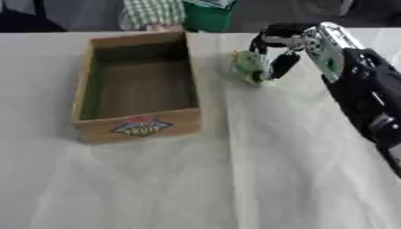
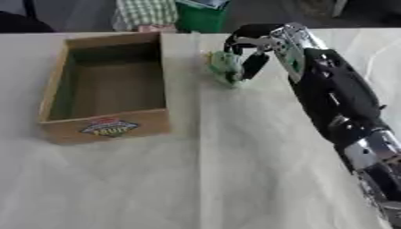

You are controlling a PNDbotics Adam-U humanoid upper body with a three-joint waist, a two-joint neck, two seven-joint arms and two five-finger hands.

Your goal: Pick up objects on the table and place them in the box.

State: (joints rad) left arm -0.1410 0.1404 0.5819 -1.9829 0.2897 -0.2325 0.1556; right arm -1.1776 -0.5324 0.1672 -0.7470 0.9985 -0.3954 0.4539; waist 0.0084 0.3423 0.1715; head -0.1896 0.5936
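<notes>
A light green object is at the far middle of the white table, just right of the box. My right hand reaches in from the right, its black fingers curled round the green object, with the thumb against its right side. I cannot tell whether the object rests on the cloth or is lifted. The open wooden box with a coloured label on its front wall stands at the left; its inside looks bare. My left hand shows in neither view.
A white cloth covers the table, with a seam running down the middle. Beyond the far edge are a green bin and a checked cloth.
</notes>
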